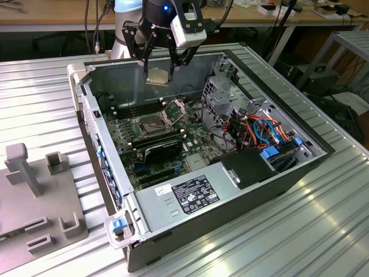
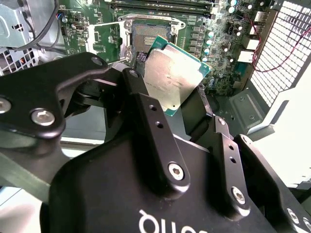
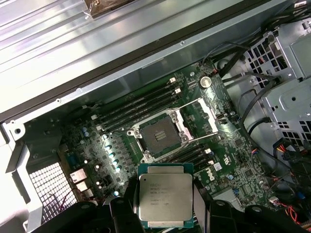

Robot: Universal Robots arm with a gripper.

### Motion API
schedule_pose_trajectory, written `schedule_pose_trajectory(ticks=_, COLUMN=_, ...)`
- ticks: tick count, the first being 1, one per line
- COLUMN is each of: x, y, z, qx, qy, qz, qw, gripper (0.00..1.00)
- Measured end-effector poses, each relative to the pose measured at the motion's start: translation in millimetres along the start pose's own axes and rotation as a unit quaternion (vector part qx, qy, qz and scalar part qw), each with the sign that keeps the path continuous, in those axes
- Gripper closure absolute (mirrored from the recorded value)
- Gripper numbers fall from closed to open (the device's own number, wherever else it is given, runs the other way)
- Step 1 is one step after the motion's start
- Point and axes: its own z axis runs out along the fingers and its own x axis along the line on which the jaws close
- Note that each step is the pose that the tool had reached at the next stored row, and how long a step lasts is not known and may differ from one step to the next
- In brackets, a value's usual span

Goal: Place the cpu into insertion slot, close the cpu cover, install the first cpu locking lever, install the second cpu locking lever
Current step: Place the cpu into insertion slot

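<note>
Fingers (image 2: 150, 121) clamp the cpu (image 2: 175, 80) by opposite edges, well above the slot (image 3: 158, 137); we judge it light, stiff, slippery, its contact underside fragile.

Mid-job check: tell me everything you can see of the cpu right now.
The cpu is a flat square chip: silvery-grey metal top with faint print, green board rim around it. The jaws of the gripper grip it on two opposite edges, and nothing else touches it. It hangs in the air above the motherboard inside the open case, clear of the empty insertion slot.
</note>
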Motion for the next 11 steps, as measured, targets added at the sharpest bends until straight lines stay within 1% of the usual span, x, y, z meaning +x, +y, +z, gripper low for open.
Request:
schedule_pose_trajectory(ticks=7, x=0.0, y=0.0, z=0.0, qx=0.0000, qy=-0.0001, qz=0.001, qw=1.00000, gripper=0.45)
schedule_pose_trajectory(ticks=8, x=0.0, y=0.0, z=0.1, qx=0.0001, qy=-0.0003, qz=0.006, qw=0.99998, gripper=0.45)
schedule_pose_trajectory(ticks=9, x=0.0, y=0.0, z=0.2, qx=0.0004, qy=-0.0008, qz=0.018, qw=0.99984, gripper=0.45)
schedule_pose_trajectory(ticks=11, x=0.0, y=0.0, z=0.4, qx=0.0008, qy=-0.0015, qz=0.033, qw=0.99945, gripper=0.45)
